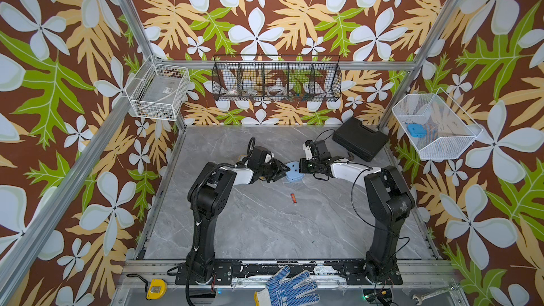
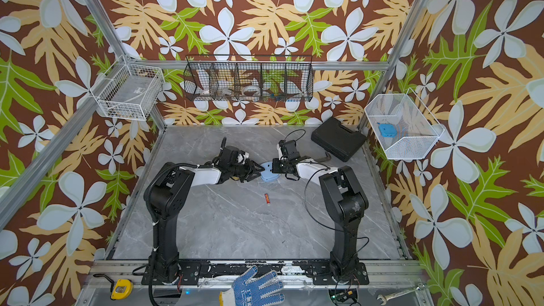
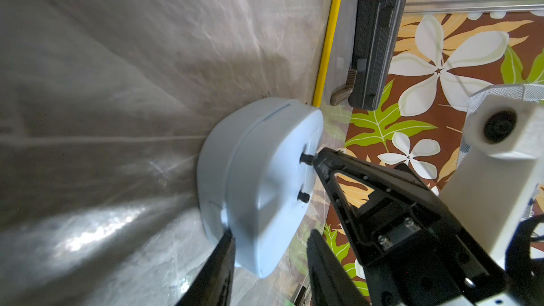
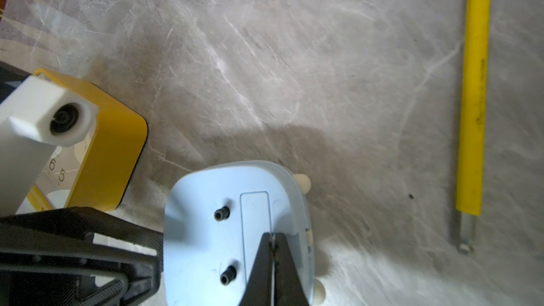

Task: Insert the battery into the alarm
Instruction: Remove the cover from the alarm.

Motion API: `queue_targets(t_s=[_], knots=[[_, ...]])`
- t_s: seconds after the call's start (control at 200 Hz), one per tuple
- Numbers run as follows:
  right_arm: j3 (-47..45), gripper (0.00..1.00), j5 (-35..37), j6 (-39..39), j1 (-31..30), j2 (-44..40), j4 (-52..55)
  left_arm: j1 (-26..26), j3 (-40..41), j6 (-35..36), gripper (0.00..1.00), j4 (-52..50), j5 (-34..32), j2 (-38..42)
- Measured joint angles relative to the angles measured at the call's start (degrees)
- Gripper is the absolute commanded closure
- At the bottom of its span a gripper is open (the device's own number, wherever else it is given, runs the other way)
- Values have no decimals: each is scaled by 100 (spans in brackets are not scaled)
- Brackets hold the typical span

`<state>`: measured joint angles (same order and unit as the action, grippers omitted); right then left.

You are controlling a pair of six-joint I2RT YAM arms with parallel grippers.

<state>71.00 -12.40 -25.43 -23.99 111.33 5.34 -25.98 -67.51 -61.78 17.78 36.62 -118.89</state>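
The light blue alarm (image 1: 294, 172) (image 2: 268, 172) lies face down at the table's middle, between both arms. Its back, with two black knobs and a closed battery cover (image 4: 254, 219), faces up. My left gripper (image 3: 269, 245) (image 1: 283, 170) straddles the alarm's (image 3: 259, 172) lower corner. One finger (image 3: 223, 248) rests against its side and a small gap shows at the other. My right gripper (image 4: 273, 236) (image 1: 300, 168) is shut, its tip pressed on the seam at the cover's edge, nothing between the jaws. The red battery (image 1: 293, 198) (image 2: 267, 198) lies loose on the table nearer the front.
A black case (image 1: 360, 139) lies at the back right. Beside the alarm (image 4: 235, 231) stand a yellow clock (image 4: 103, 142) and a yellow-handled tool (image 4: 474, 89). Wire baskets hang on the walls. A glove (image 1: 290, 288), tape measure (image 1: 156, 289) and wrench (image 1: 435, 291) lie on the front rail.
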Motion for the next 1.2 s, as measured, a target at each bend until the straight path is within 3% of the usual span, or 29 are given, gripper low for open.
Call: queue_targets(t_s=[0.35, 0.786, 1.201], knots=[[79, 100, 120, 37, -26, -280, 879, -7, 13, 9, 59, 7, -103, 20], [170, 100, 177, 63, -72, -518, 1279, -22, 15, 24, 59, 2, -153, 24], [-223, 100, -15, 107, 240, -968, 1224, -22, 17, 42, 60, 0, -164, 24]])
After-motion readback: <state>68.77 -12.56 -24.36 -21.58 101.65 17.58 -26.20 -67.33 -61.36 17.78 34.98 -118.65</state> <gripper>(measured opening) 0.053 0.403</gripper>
